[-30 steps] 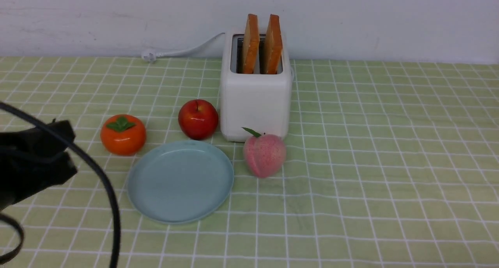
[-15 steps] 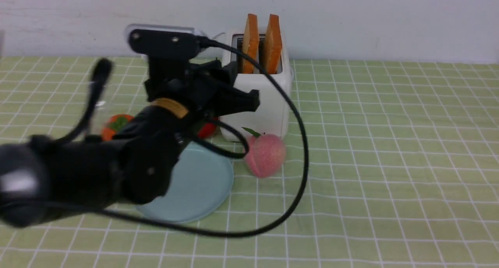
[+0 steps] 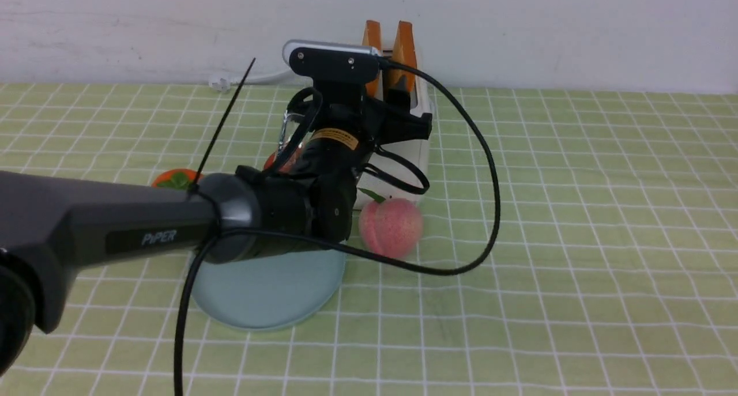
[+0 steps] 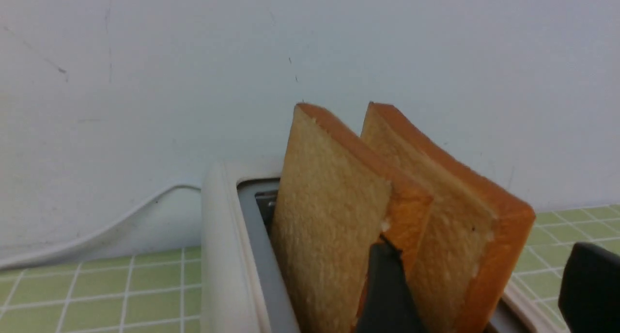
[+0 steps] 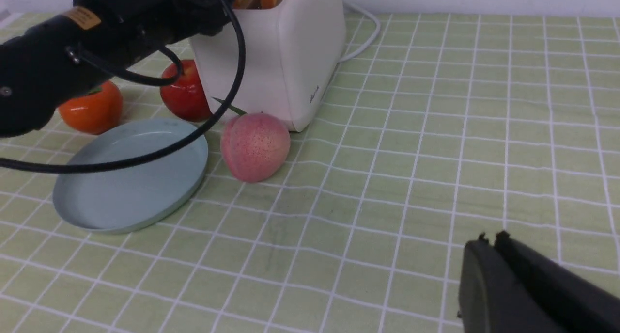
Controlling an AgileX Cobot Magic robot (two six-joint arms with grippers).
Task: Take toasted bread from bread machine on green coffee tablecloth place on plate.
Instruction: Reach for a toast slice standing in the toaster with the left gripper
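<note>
Clearly the left gripper (image 4: 482, 248) spreads wide, straddling one toasted bread (image 4: 460, 212) slice.

The bread machine (image 5: 271, 56) is white with a grey panel around its slots, and its cord (image 3: 259, 77) is white too. The toasted bread (image 4: 329, 226) in it has light tan faces and orange-brown crusts. The green coffee tablecloth (image 3: 576, 211) under it is pale yellow-green, gridded with thin white lines. In front of the bread machine, the plate (image 5: 126, 182) is pale blue-grey, the peach (image 3: 390, 226) is speckled pink with a green leaf, and the apple (image 5: 186, 95) is glossy red. The orange fruit (image 5: 94, 107) seems green-topped, though the black left arm (image 3: 115, 229) mostly hides it.
</note>
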